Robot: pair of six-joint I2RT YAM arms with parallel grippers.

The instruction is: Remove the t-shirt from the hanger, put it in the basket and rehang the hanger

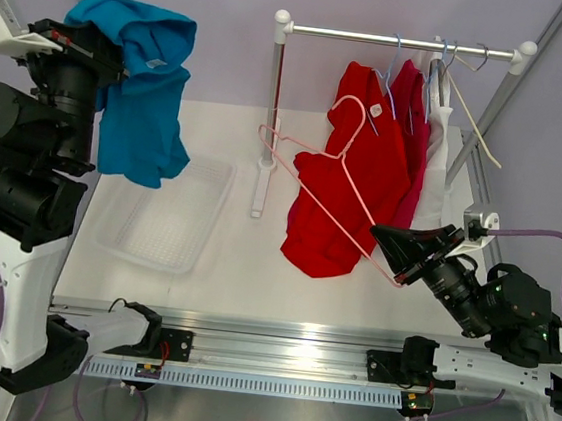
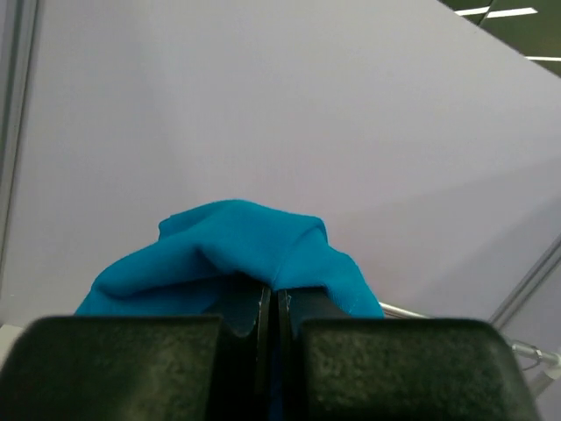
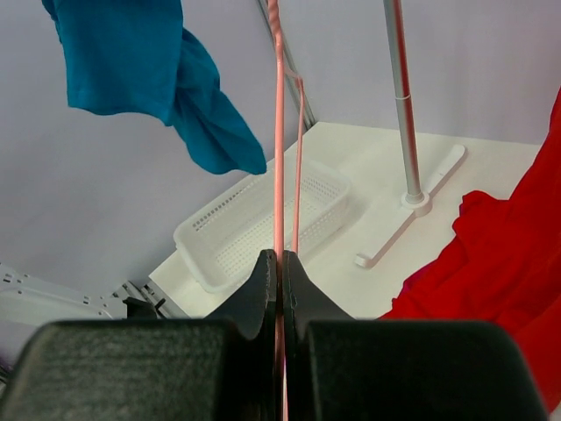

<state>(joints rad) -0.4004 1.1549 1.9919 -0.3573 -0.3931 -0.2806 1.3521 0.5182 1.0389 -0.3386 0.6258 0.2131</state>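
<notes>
I am seeing the left gripper (image 2: 273,298) raised high at the far left, and its two fingers are pressing together almost fully, with only a thin gap. Between them they are pinching a fold of the teal cotton t-shirt (image 1: 148,86). The shirt is hanging down from this grip in a loose bunch, and its lower edge is floating above the white perforated plastic basket (image 1: 164,223) without touching it. The basket is lying on the white table (image 1: 234,276), on the left part.

The right gripper (image 3: 280,267) is reaching from the right side, well above the table. Its fingers are closing tightly on the thin pink wire hanger (image 3: 279,132), near one lower corner of it. The hanger is bare, with no cloth on it, and it is well apart from the teal t-shirt. In the top view it is crossing in front of a red garment (image 1: 350,178).

This red garment is hanging from the silver metal rail (image 1: 379,39) of the small clothes rack at the back, together with other clothes beside it. I cannot tell if the hook of the pink hanger is touching the white post of the rack.
</notes>
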